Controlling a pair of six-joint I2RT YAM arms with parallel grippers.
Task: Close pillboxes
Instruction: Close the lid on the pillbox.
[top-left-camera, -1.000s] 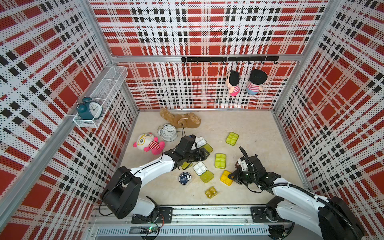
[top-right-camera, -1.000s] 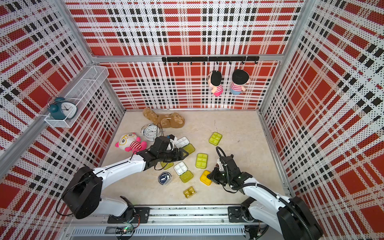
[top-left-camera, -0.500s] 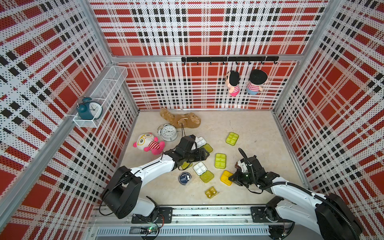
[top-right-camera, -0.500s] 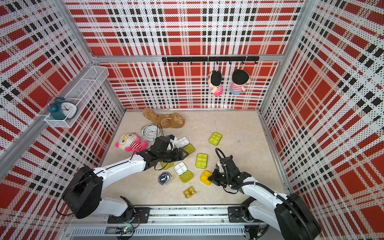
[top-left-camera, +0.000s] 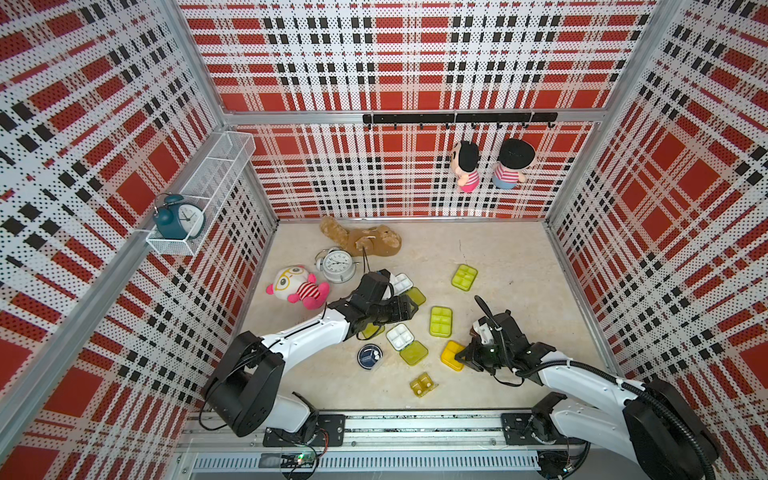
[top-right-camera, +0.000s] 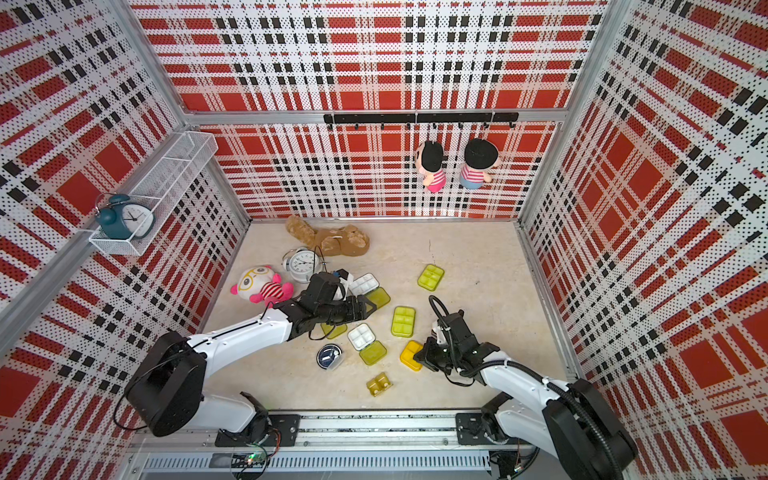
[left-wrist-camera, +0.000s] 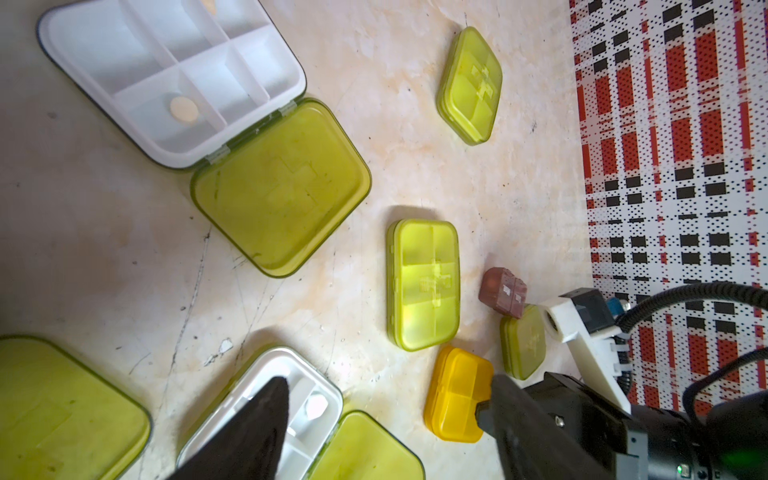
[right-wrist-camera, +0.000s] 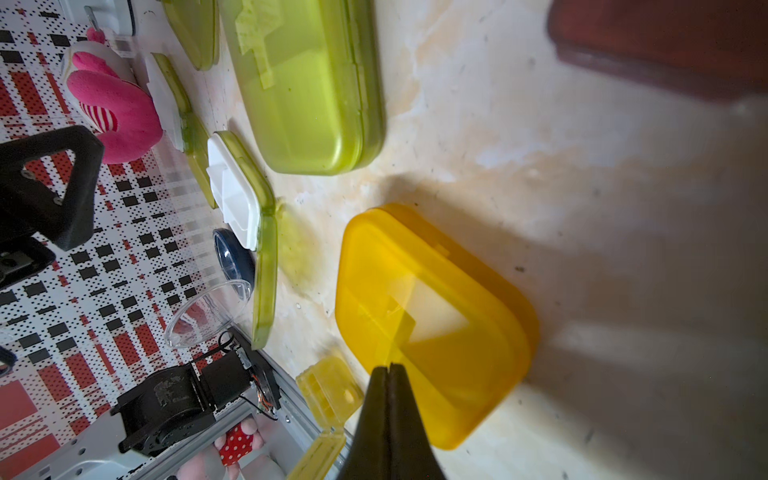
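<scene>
Right at the orange-yellow pillbox (top-left-camera: 451, 353), that's where the eye goes: its lid is down flat, and the right gripper (right-wrist-camera: 388, 369) has its jaws pressed tight together with nothing between them. The tips are poised at that box's edge, though whether they bear on the lid I can't tell.

Just beyond the yellow box, on its far side, a closed lime pillbox (top-left-camera: 441, 321) lies flat. Farther back and well apart sits another shut one, the far lime pillbox (top-left-camera: 464, 277).

To the yellow box's left in both top views, and near it, is an open pillbox (top-left-camera: 400, 336), white tray up and green lid folded out flat alongside. Past that comes the round navy box (top-left-camera: 369, 356). On the yellow box's near side lies the small amber box (top-left-camera: 422, 384), flapped open.

Farther off on that same left side, the left gripper (top-left-camera: 409, 309) hangs with its jaws spread wide, holding nothing. Beside it a second open pillbox (left-wrist-camera: 95, 50) shows a pale tablet (left-wrist-camera: 184, 110) in one cell.

The left wrist view also catches a little brown box (left-wrist-camera: 503, 293) and a small lime box (left-wrist-camera: 523, 343), lid shut, both just beside the yellow one.
</scene>
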